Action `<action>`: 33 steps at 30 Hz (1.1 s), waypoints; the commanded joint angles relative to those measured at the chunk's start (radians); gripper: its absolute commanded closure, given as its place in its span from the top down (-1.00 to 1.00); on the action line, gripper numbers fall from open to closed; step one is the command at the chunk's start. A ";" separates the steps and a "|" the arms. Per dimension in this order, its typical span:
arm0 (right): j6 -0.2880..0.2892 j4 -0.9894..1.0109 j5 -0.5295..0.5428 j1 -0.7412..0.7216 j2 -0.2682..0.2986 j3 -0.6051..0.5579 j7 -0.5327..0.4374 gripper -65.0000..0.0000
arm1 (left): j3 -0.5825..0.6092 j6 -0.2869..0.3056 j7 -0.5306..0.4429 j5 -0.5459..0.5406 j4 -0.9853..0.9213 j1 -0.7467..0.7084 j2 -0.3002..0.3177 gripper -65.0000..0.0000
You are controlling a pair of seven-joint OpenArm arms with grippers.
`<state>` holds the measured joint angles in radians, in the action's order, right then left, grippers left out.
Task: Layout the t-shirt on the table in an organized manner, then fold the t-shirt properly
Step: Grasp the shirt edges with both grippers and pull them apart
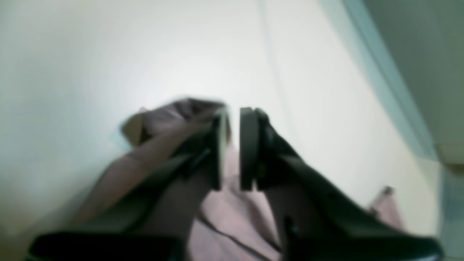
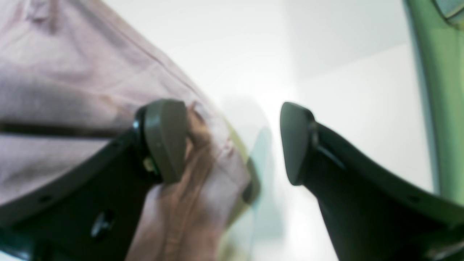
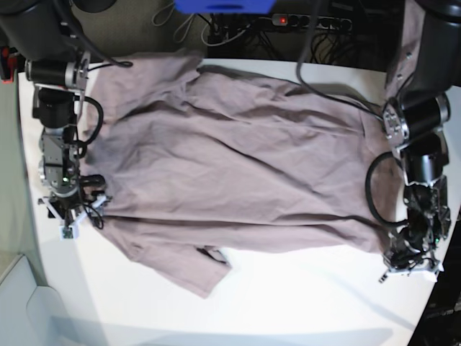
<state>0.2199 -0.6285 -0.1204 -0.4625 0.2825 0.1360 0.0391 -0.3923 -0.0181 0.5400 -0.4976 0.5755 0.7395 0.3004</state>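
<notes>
Broadly spread, wrinkly mauve t-shirt (image 3: 238,166), smooth white table (image 3: 302,303)

Bare table (image 3: 288,303) lies open below the t-shirt (image 3: 230,166); cables (image 3: 317,29) seemingly crowd the far edge.

The t-shirt (image 3: 238,166) is soft, matt mauve-pink cloth, creased and wrinkled with stitched seams, lying on the table (image 3: 302,303), a smooth white top with a faint sheen, while the left gripper (image 1: 232,148) and right gripper (image 2: 232,143) look like smooth dark plastic with matt pads.
</notes>
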 commanded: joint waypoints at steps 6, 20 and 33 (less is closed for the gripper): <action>-0.012 -0.198 -0.023 0.044 0.027 0.063 0.112 0.24 | -0.009 0.010 -0.036 0.020 0.019 0.055 0.015 -0.51; -0.006 -0.334 -0.023 -0.077 -0.061 0.093 0.239 0.24 | -0.012 0.005 0.449 -0.428 0.550 -0.309 0.029 -0.76; -0.010 -0.110 -0.023 -0.227 -0.125 0.093 0.229 0.23 | -0.012 0.005 0.335 -0.144 0.601 -0.585 -0.027 -0.99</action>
<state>0.2161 -0.7158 -0.1486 -0.6540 0.1474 0.2279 0.2928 -0.4049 -0.0151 0.8589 -0.6392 1.1675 0.1387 0.2680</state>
